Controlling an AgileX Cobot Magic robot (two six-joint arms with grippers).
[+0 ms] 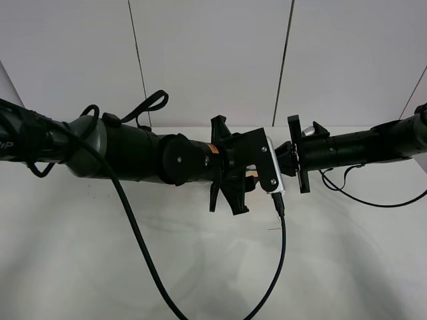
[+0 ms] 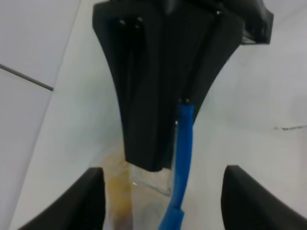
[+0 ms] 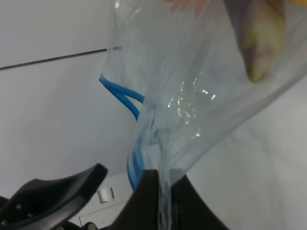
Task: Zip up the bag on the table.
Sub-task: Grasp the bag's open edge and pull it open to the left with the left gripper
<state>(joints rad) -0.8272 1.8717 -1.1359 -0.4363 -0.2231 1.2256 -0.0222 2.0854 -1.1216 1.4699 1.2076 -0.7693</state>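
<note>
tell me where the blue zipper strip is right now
In the left wrist view the blue zipper strip runs out from the shut right fingers and passes between the spread left fingers.

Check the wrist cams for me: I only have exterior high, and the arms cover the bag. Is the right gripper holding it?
Observer: Yes. The right gripper is shut on the bag, pinching clear plastic between its tips.
Operator: Left on the zipper?
Observer: No grip. The left gripper is open, and the blue zipper strip runs between its fingers, apart from both.
Operator: Zip closed anywhere?
Observer: Cannot say for the whole length. In the right wrist view the strip splits into two tracks, so that stretch looks unzipped.
</note>
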